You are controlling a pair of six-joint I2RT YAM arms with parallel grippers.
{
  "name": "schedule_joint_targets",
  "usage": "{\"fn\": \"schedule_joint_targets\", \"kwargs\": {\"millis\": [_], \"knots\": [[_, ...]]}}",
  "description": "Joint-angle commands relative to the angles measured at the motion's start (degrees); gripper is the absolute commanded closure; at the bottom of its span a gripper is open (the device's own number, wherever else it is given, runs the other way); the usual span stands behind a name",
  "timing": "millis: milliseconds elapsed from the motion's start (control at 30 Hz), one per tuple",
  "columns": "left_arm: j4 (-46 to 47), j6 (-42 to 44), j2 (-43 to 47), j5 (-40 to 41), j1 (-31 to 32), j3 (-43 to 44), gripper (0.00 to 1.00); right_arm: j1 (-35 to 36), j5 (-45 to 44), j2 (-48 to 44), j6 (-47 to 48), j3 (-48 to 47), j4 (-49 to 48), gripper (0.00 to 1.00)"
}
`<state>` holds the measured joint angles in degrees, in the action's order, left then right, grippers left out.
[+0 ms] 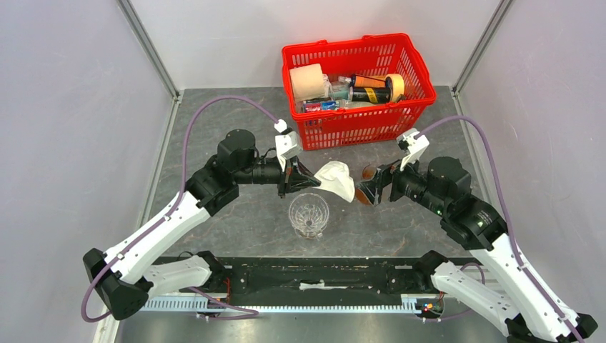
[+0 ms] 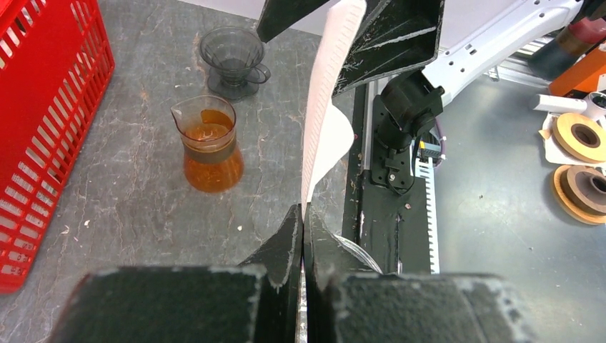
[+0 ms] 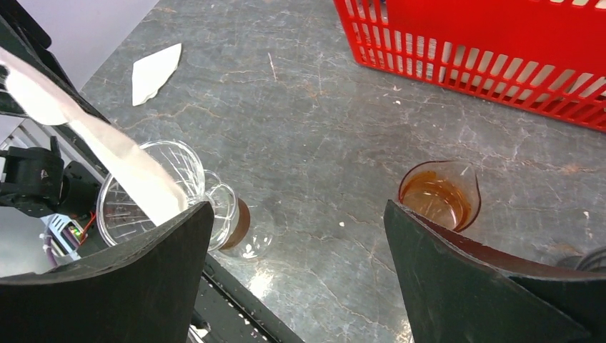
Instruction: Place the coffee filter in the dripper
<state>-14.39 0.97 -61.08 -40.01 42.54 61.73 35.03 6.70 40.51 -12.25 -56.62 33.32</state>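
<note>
My left gripper (image 2: 302, 216) is pinched tight on the near edge of the filter (image 2: 327, 121). The jaws are together with only the paper between them. The white sheet stands out from them edge-on, clear of the table (image 2: 136, 207).

My right gripper (image 1: 364, 188) faces it from the other side with its jaws spread wide and nothing held. In the left wrist view the far end of the filter runs up between those two black fingers (image 2: 396, 36). In my right wrist view the paper ends against the left-hand finger, though I cannot tell whether it truly touches.

The dripper (image 1: 309, 213) stands upright on a glass carafe, between my two arms and near the front edge. It sits just on my side of the filter, which hangs above and beyond it, not in it. The cup holds nothing.

Near my right gripper is a glass carafe (image 2: 209, 146) with brown liquid in it. A dark smoky cup (image 2: 232, 58) stands just past that. A second filter (image 3: 154, 71) lies flat on the table, well apart from the dripper. The red basket (image 1: 357, 127), holding bottles and a roll, is at the far side of the table.
</note>
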Motion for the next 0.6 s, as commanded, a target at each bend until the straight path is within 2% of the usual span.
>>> {"fn": "schedule_joint_targets", "kwargs": {"millis": [0, 333, 567], "knots": [[1.98, 2.47, 1.17, -0.96, -0.09, 0.29, 0.98, 0.10, 0.54, -0.50, 1.80, 0.74, 0.44, 0.03], [2.97, 1.10, -0.17, 0.02, -0.09, 0.58, 0.98, 0.11, 12.42, 0.02, 2.40, 0.71, -1.84, 0.03], [2.94, 0.55, -0.90, 1.19, -0.09, 0.58, 0.98, 0.17, 14.47, 0.71, 0.89, -0.07, -3.65, 0.03]]}}
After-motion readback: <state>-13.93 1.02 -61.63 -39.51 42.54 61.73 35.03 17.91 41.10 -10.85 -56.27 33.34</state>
